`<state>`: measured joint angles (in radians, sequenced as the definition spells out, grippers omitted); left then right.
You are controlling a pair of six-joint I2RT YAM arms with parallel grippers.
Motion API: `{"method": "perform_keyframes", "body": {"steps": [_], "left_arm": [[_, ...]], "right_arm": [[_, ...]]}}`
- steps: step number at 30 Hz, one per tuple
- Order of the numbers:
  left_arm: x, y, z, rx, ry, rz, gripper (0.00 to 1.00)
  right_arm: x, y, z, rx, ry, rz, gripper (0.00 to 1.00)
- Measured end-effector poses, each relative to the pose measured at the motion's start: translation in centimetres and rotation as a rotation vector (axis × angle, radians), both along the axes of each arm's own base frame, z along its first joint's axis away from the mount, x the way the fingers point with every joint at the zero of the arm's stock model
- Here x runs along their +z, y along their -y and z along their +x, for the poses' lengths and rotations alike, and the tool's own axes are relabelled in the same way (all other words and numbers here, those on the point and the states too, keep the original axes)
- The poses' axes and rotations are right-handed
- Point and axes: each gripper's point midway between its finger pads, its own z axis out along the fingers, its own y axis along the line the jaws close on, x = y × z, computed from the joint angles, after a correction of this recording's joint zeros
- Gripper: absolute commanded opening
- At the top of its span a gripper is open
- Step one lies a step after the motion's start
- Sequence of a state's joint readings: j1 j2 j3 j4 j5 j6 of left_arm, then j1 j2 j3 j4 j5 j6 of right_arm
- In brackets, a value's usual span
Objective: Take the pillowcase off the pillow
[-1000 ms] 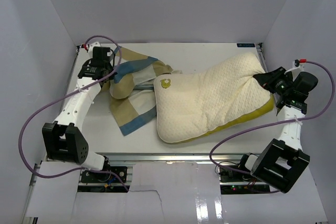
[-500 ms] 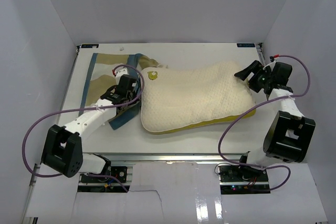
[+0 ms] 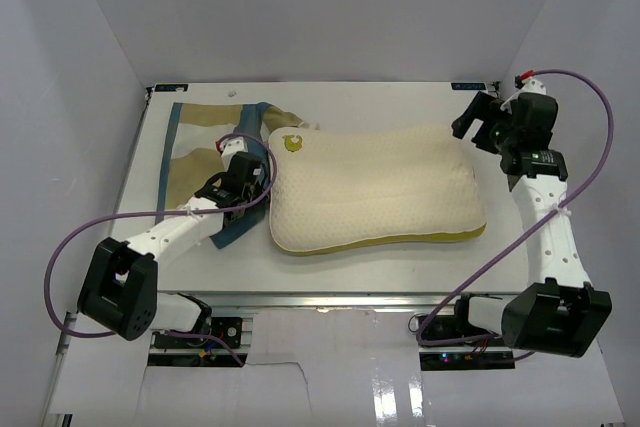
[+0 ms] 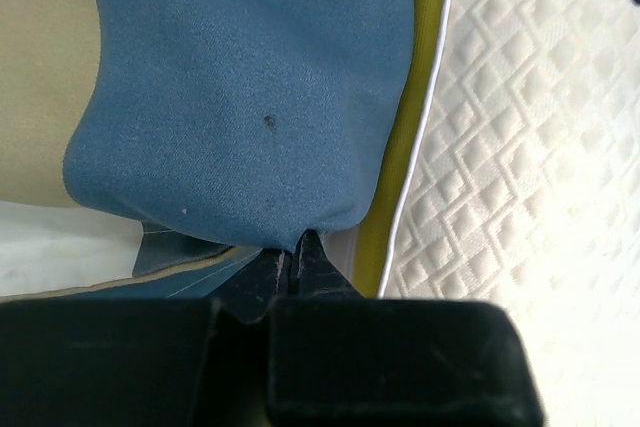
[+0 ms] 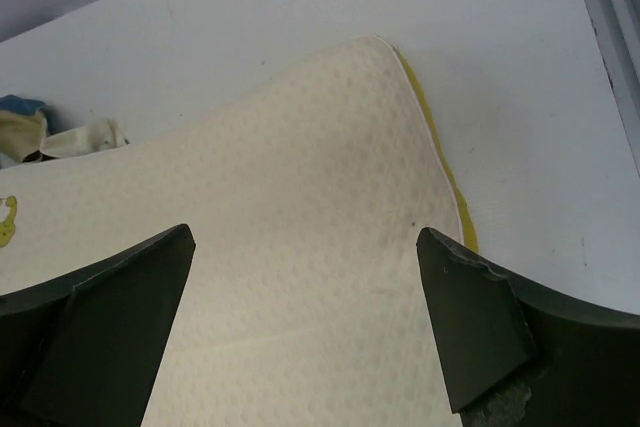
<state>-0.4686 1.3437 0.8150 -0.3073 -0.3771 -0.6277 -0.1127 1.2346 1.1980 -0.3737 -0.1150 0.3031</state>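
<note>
The cream pillow [image 3: 375, 187] lies bare and flat in the middle of the table, its yellow mark [image 3: 292, 143] at its back left corner. The checked pillowcase [image 3: 195, 142] is spread on the table to its left, touching the pillow's left end. My left gripper [image 3: 255, 182] rests low beside that end. In the left wrist view it [image 4: 293, 252] is shut on a blue fold of the pillowcase [image 4: 250, 97], next to the pillow's yellow edging [image 4: 400, 167]. My right gripper [image 3: 470, 127] hovers above the pillow's back right corner, open and holding nothing [image 5: 305, 237] over the pillow [image 5: 300, 147].
White walls stand close on the left, back and right of the white table [image 3: 380, 102]. Purple cables [image 3: 590, 157] loop from both arms. The arm bases and a metal rail [image 3: 330, 299] run along the near edge.
My right gripper let go of the pillow's right corner, opened wide and drew back and up; the pillow dropped flat. My left arm carried the pillowcase from the back left to beside the pillow.
</note>
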Motion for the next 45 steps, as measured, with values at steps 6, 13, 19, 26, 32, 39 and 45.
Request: {"method": "perform_keyframes", "body": {"steps": [6, 13, 19, 26, 32, 39, 45], "left_arm": [[-0.9, 0.2, -0.6, -0.016, -0.007, -0.007, 0.0], [-1.2, 1.4, -0.4, -0.044, 0.0, -0.015, 0.0], [-1.3, 2.6, -0.8, -0.073, 0.006, -0.009, 0.0], [-1.7, 3.9, -1.0, -0.097, 0.01, -0.005, 0.0], [-1.7, 4.7, -1.3, -0.106, 0.018, 0.021, 0.0], [-1.6, 6.1, -2.2, -0.139, 0.018, 0.015, 0.0], [-1.4, 6.8, -2.6, -0.157, 0.026, 0.03, 0.0]], "right_arm": [[-3.8, -2.1, -5.8, 0.022, -0.039, -0.039, 0.94], [-12.6, -5.2, -14.1, 0.108, -0.112, 0.073, 0.89], [-14.1, -7.2, -15.3, 0.13, -0.07, 0.19, 0.88], [-15.2, -6.6, -13.3, 0.041, -0.062, 0.23, 0.92], [-18.3, -5.3, -10.9, -0.039, -0.16, 0.169, 0.97], [-12.1, -0.8, 2.7, -0.097, -0.16, -0.02, 0.99], [-7.1, -2.4, 8.4, -0.008, -0.099, -0.079, 0.96]]}}
